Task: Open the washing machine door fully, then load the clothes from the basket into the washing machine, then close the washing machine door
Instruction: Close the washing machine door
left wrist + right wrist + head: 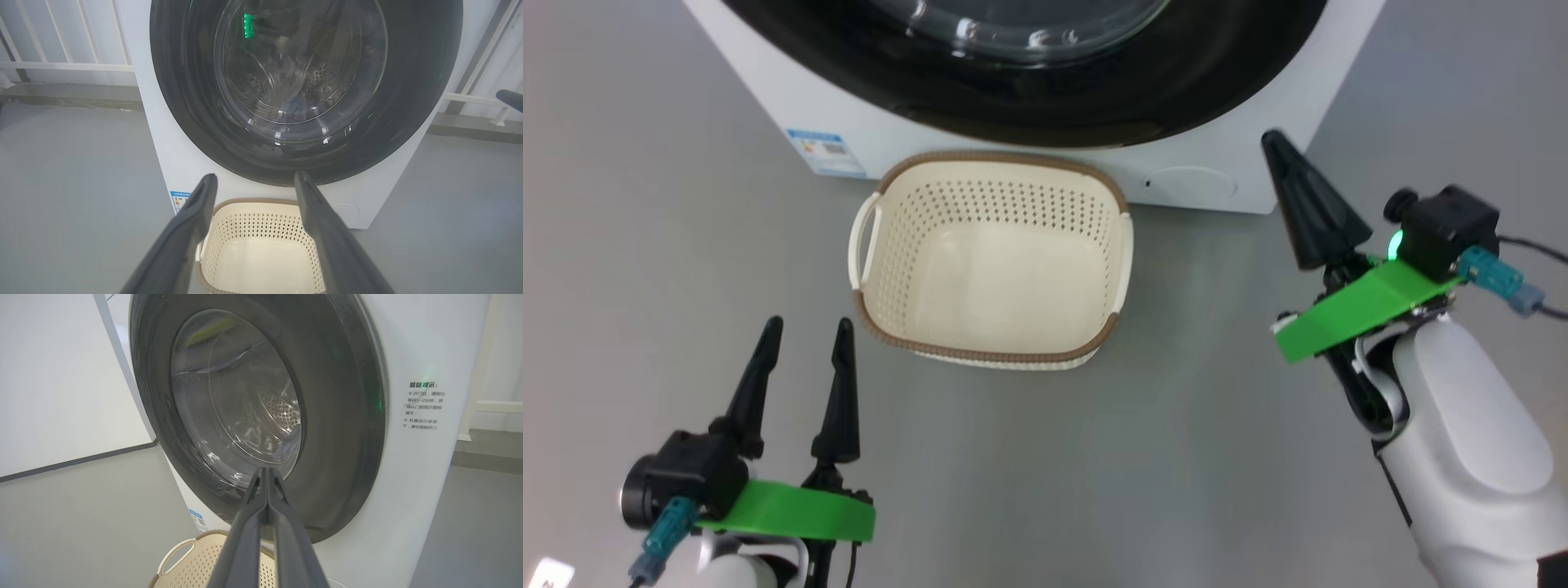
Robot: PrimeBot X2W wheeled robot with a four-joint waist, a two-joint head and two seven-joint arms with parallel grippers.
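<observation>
Just ahead-right of L claw (809,322), basket (996,204) sits below shut door (1094,106).

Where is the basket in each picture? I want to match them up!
Head view: the basket sits in the middle, just below the washing machine.
Left wrist view: bottom middle, between the two open jaws.
Right wrist view: bottom edge, mostly left of the shut jaws.
Shared landmark: the blue label sticker on the white machine, just above the basket's left side.
</observation>
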